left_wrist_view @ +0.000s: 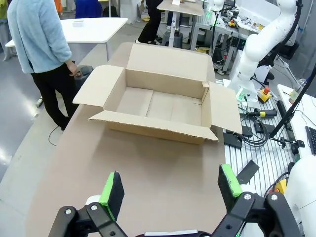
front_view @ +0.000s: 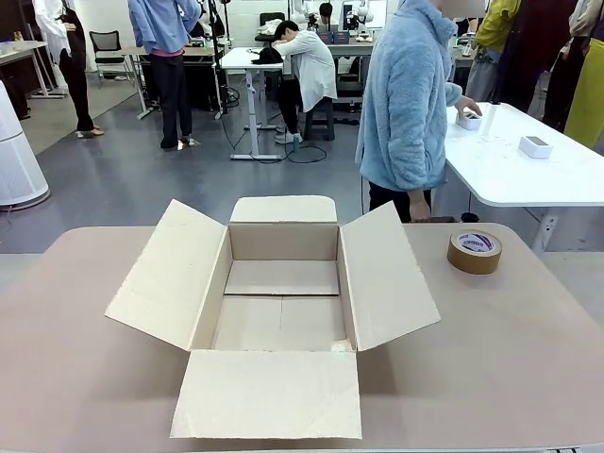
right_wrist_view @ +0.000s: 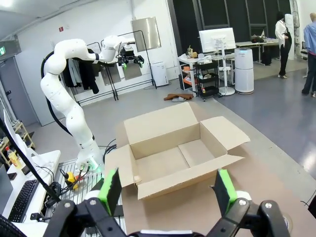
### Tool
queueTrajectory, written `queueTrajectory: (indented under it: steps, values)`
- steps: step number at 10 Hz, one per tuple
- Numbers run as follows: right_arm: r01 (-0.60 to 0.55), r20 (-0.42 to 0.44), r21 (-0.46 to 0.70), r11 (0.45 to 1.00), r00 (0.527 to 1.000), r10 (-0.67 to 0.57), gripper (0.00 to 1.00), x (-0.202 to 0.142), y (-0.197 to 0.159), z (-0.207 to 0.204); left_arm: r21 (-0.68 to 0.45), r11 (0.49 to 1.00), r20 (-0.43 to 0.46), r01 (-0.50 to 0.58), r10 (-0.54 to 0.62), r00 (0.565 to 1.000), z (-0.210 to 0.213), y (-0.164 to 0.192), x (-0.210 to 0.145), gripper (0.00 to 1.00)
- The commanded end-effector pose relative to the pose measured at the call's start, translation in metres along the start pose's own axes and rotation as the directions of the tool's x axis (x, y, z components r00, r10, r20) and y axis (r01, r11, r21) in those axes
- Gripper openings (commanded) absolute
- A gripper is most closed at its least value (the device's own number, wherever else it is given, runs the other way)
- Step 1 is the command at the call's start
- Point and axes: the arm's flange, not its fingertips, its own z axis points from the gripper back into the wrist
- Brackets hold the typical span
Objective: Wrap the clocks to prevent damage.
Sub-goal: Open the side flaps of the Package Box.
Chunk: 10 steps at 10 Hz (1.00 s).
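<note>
Clocks (front_view: 535, 146): my guess is the two small white blocks on the white side table (front_view: 510, 184) at far right, beyond the tabletop (front_view: 491, 359). They are too small to be sure, and I see no wrap on them. A person (front_view: 406, 104) in a blue fleece stands beside that table with one hand (front_view: 469, 111) on the farther block, probably picking it up.

The carton (front_view: 283, 241) sits mid-tabletop with all four flaps spread and the inside bare, ready to receive. The tape roll (front_view: 475, 252) lies flat to the carton's far right, handy for sealing.

Both arms are held back and high above the tabletop, which looks meant to leave the person room. The left fingers (left_wrist_view: 112, 187) are spread wide with nothing between them. The right fingers (right_wrist_view: 223, 190) are the same. Each pair looks down at the carton from its own side.
</note>
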Motion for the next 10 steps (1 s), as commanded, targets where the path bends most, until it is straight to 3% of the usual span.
queueTrajectory:
  steps: [1,8,9,10]
  values:
    - [-0.005,0.007,0.007,1.000,1.000,0.005,1.00,0.0005,-0.0018,0.0011,0.001,1.000,0.020,0.016,-0.016,1.000,0.0013,0.0006,0.0011,1.00]
    - [0.000,0.000,0.000,1.000,1.000,0.000,1.00,0.0000,0.0000,-0.0001,0.000,1.000,0.000,-0.001,0.001,1.000,0.0001,0.0000,-0.0001,1.00]
    - [-0.008,-0.019,0.006,1.000,1.000,0.008,0.40,-0.0033,0.0049,-0.0005,-0.024,1.000,0.009,0.002,-0.002,1.000,0.0001,-0.0009,0.0002,0.43]
    - [-0.009,-0.026,0.014,1.000,1.000,0.010,0.40,-0.0084,0.0078,-0.0009,-0.024,1.000,0.015,-0.001,0.001,1.000,0.0012,-0.0070,-0.0052,0.43]
